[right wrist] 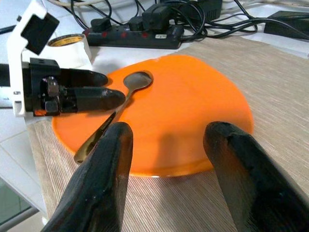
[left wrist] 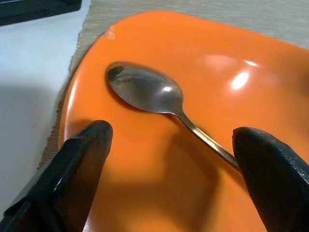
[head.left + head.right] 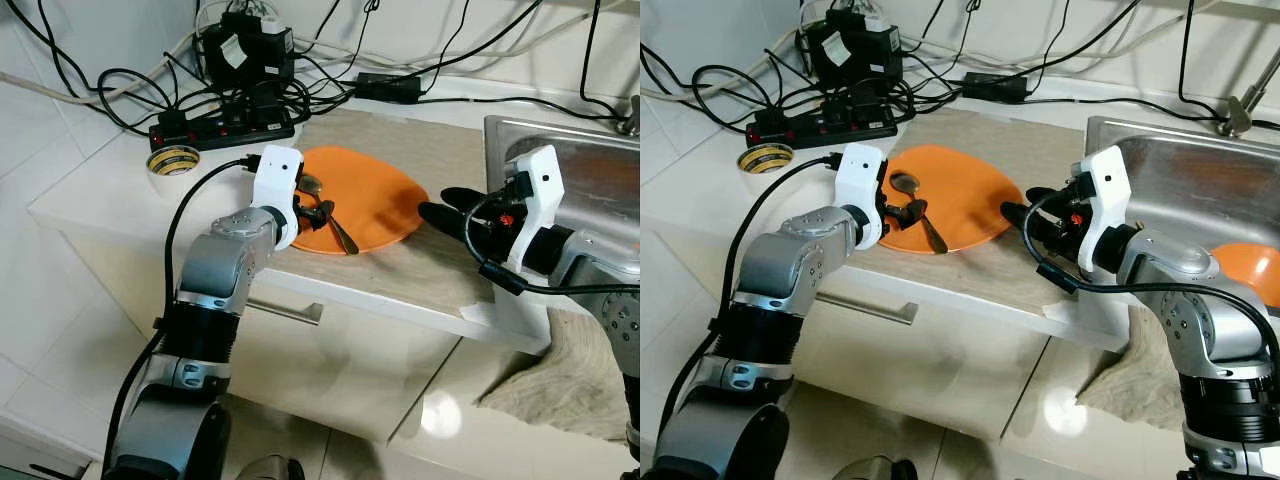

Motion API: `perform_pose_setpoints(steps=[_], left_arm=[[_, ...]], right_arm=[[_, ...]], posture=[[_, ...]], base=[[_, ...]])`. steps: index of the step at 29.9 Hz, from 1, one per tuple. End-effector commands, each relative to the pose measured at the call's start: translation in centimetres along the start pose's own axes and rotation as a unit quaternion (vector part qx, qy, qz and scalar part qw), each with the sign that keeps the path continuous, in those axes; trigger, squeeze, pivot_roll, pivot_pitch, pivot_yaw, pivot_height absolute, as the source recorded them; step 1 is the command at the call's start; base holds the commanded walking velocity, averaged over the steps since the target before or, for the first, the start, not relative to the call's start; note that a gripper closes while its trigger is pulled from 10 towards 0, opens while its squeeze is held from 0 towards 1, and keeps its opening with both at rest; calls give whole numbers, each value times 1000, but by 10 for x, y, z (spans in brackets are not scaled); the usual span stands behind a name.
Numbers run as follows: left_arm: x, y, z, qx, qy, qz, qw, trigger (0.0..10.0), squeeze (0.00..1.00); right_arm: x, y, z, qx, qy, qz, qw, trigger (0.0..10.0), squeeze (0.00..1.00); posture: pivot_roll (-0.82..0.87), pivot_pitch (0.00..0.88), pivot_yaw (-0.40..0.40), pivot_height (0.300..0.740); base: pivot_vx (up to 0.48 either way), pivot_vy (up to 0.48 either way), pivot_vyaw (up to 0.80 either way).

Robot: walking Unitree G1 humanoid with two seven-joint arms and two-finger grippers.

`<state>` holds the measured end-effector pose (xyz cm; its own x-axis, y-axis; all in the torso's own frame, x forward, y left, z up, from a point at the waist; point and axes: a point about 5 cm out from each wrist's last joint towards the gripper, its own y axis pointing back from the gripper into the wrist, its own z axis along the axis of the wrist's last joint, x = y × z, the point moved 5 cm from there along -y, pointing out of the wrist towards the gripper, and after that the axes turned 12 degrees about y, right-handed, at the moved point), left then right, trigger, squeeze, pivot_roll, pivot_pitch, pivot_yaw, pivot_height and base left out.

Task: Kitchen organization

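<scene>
A metal spoon [image 2: 149,94] is seen lying on an orange plate [image 3: 375,200] between the spread left gripper [image 2: 169,159] fingers; the right gripper [image 1: 169,164] fingers are parted just short of the plate.

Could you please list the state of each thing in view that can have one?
Spoon: lying bowl-up on the plate, not gripped.
Orange plate: flat on the mat.
Left end effector: open, fingers astride the spoon handle.
Right end effector: open, at the plate's edge.
Power strip: plugs inserted.
</scene>
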<state>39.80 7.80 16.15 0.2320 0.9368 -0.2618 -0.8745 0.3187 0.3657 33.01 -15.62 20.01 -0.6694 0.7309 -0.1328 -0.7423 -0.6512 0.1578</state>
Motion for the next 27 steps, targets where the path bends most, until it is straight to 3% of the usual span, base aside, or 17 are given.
perform_pose_setpoints(steps=[1, 5, 19, 27], left_arm=[[4, -1, -5, 15, 13, 11, 1000, 10000, 0], [3, 0, -6, 27, 22, 22, 999, 10000, 0], [-16, -1, -1, 18, -48, 21, 998, 10000, 0], [-17, -4, 3, -6, -67, 21, 998, 10000, 0]], right_arm=[[0, -2, 5, -7, 10, 4, 1000, 10000, 0], [0, -3, 4, -5, 11, 5, 1000, 10000, 0], [3, -7, 1, -4, 18, 6, 1000, 10000, 0], [2, -6, 0, -2, 24, 1, 1000, 10000, 0]], posture=[[-1, 0, 21, 740], [2, 0, 24, 740], [7, 0, 37, 740], [1, 0, 33, 740]], base=[[0, 0, 0], [0, 0, 0], [0, 0, 0], [0, 0, 0]])
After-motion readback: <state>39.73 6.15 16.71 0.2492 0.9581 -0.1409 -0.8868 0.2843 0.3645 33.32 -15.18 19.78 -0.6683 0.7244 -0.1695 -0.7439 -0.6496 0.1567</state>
